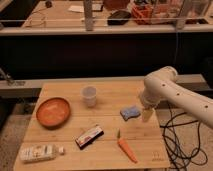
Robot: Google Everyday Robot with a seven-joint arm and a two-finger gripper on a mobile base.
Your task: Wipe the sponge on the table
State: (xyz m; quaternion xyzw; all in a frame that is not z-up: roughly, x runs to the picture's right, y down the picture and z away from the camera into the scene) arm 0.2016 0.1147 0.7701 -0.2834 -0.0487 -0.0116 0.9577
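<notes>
The small light-blue soft sponge (130, 113), with its pinched wavy sides, lies flat on the square light bamboo-plank table (67, 89), in the half nearer the robot's arm and about midway from front to back. The pale two-finger gripper (146, 116) hangs higher up beside it, on the side away from the clear plastic cup (89, 95). It points down from the white jointed arm (172, 92), well above the tabletop near the table's edge. It does not touch the sponge. Its fingers stand spread wide and hold nothing.

The cup stands upright, well apart from the sponge, toward the table's back. Beyond it, near the far side edge, sits a round orange-brown bowl (53, 111). In front of the sponge lies an orange carrot (126, 147), with a dark rectangular snack packet (89, 136) beside it. A bottle lies on its side at the front corner. Black cables (176, 142) trail on the floor by the arm. A long cluttered wooden bench (100, 15) runs behind.
</notes>
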